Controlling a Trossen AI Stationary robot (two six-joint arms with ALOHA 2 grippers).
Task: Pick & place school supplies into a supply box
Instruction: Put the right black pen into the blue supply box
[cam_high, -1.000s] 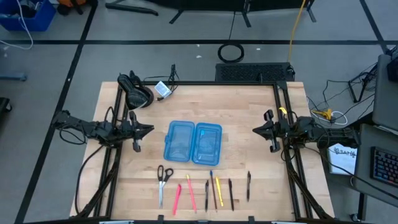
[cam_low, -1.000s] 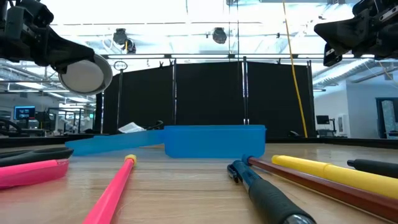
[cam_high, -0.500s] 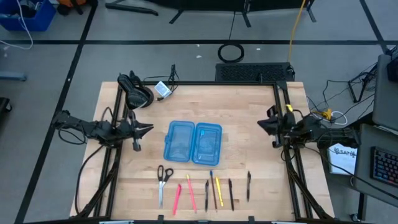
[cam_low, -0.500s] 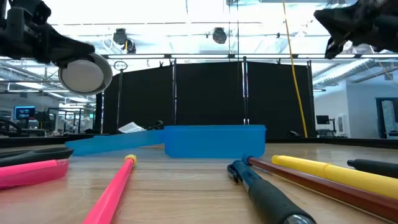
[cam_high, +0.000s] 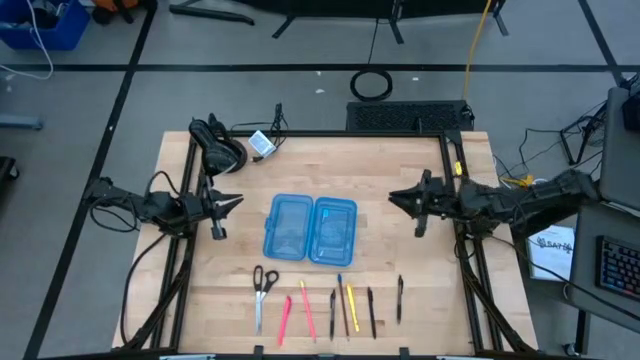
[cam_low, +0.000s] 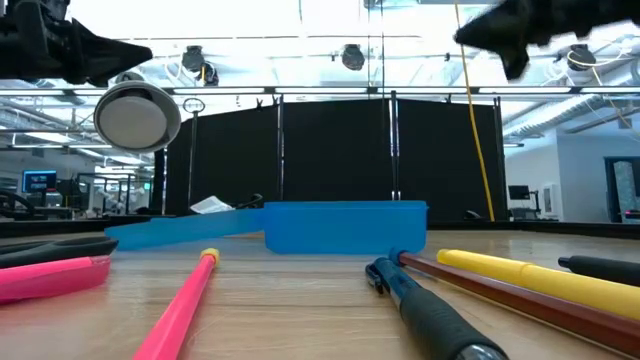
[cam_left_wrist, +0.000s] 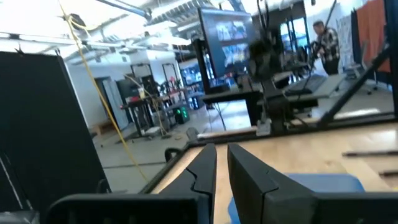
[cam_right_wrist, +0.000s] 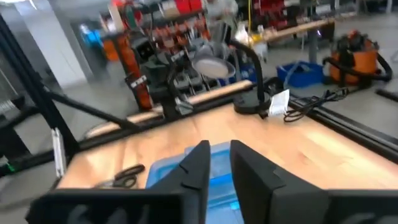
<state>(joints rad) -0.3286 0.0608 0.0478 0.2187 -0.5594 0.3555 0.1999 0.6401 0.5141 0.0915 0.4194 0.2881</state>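
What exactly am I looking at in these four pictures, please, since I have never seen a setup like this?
It is a robot with two dark arms at a wooden table. One picture looks straight down, one looks level across the tabletop, and two come from cameras on the arms' wrists. The left gripper and the right gripper hang above the table on either side, and neither holds anything. In the middle lies an open blue box. Near the front edge lie scissors and a row of pens and pencils, none yet in the box.
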